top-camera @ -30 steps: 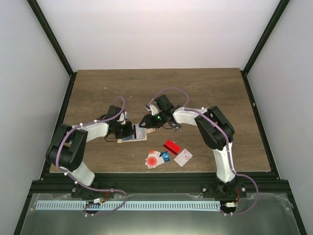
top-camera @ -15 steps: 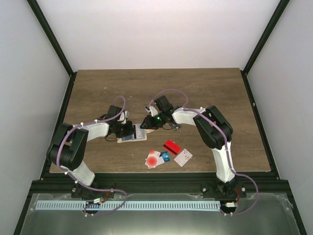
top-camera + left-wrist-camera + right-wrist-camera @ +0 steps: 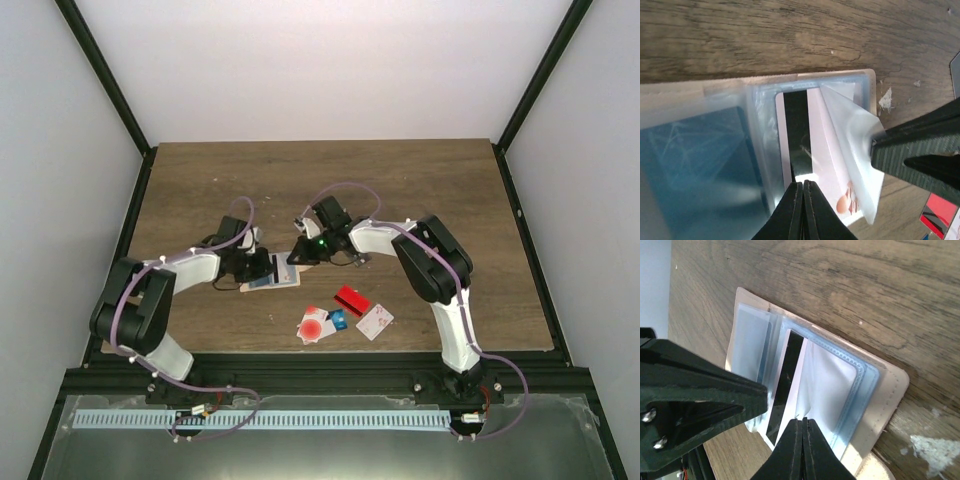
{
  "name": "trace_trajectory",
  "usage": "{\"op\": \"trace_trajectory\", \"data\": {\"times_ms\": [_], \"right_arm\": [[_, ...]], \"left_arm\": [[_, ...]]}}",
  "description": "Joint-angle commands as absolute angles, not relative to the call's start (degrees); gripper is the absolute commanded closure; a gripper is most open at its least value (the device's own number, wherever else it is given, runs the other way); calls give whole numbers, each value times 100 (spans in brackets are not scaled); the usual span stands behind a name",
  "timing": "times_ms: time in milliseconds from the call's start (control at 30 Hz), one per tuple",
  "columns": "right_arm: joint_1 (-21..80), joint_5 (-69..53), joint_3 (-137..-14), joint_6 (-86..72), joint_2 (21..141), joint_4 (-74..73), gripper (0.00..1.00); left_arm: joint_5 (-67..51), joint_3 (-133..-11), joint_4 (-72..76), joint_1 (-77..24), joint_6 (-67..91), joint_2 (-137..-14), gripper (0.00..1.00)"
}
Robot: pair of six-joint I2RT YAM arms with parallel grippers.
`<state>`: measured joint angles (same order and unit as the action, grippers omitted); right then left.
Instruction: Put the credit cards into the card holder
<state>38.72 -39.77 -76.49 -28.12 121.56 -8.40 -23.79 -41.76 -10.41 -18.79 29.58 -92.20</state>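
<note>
card holder (image 3: 270, 286) is lying open on the bench (image 3: 420, 190), left of centre, with both tools meeting over it. Its clear sleeves are fanning out. One is carrying a white card with a black stripe (image 3: 796, 130), and the neighbouring one is showing a blue card (image 3: 690, 165). The tan cover is showing along the edges around the sleeves.

right tool (image 3: 802, 421) is closed. It is pinching one clear sleeve leaf (image 3: 852, 140) by its edge and holding it tilted up off the striped card.

left tool (image 3: 803, 185) is closed too, its tips sitting at the near edge of the striped card's sleeve. It is probably nipping that edge, but the wrist view is too tight to confirm.

The loose cards are lying in a cluster near the holder, on the side towards the arm bases and to its right:
- red card (image 3: 352, 299)
- white card with a big red dot (image 3: 316, 326)
- small blue-faced card (image 3: 339, 320), between those two
- white card with small red marks (image 3: 375, 321), at the right end

No loose card is touching either tool.
</note>
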Motion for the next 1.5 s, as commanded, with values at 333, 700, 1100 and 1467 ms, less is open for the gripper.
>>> {"op": "trace_trajectory", "data": {"times_ms": [333, 700, 1100, 1467], "right_arm": [[4105, -3460, -8234, -2711, 11927, -1410, 99], [4370, -3753, -8387, -2777, 12106, -1378, 99], [4354, -3636, -8436, -2670, 12275, -1504, 84], [3841, -3633, -7772, -2660, 11524, -1211, 73]], "left_arm": [[-1700, -3813, -1513, -1905, 2885, -8288, 94], [-2081, -3669, -841, -1914, 2907, -8734, 96], [-1864, -3815, -915, -1907, 2964, -8349, 88], [-2054, -4132, -978, -2090, 2787, -8611, 72]]}}
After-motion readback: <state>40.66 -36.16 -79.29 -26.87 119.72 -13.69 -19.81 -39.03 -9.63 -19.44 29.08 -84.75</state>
